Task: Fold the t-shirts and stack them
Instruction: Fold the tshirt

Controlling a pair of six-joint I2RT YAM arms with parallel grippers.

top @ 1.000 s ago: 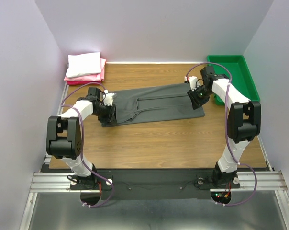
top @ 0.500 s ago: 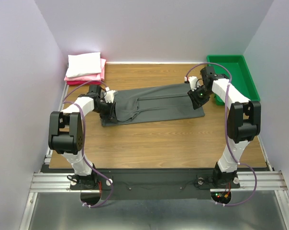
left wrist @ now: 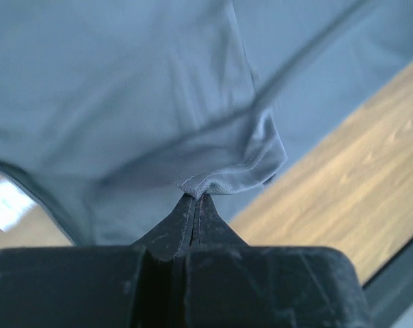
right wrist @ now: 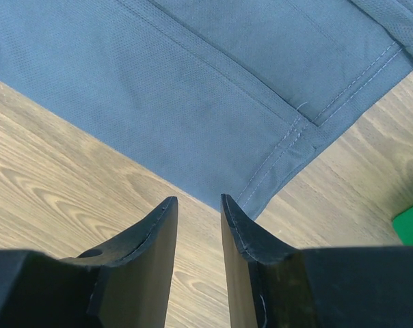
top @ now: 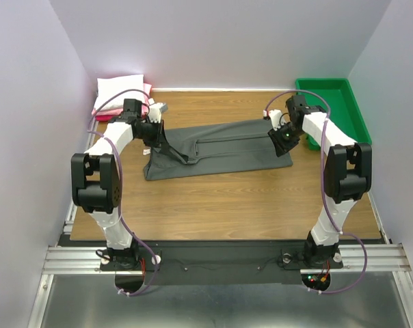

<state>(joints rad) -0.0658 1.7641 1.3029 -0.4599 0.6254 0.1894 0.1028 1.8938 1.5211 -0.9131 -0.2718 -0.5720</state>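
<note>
A dark charcoal grey t-shirt (top: 220,147) lies spread across the middle of the wooden table. My left gripper (top: 154,130) is shut on a loose flap near its left end (left wrist: 223,179), which it holds raised off the table, so the cloth drapes down from the jaws (left wrist: 196,197). At the shirt's right end my right gripper (top: 282,139) hovers open. Its fingertips (right wrist: 197,199) stand over the cloth near the hemmed corner (right wrist: 288,147), with nothing between them. A folded white t-shirt (top: 120,91) rests on folded pink ones (top: 99,109) at the back left corner.
A green plastic tray (top: 329,99) stands at the back right, close behind the right arm. Walls close in the table on the left, back and right. Bare wood (top: 227,201) stretches between the shirt and the arm bases.
My left gripper has shut on a loose flap of the shirt and moved back toward the folded stack, lifting that flap. The right arm has stayed in place.
</note>
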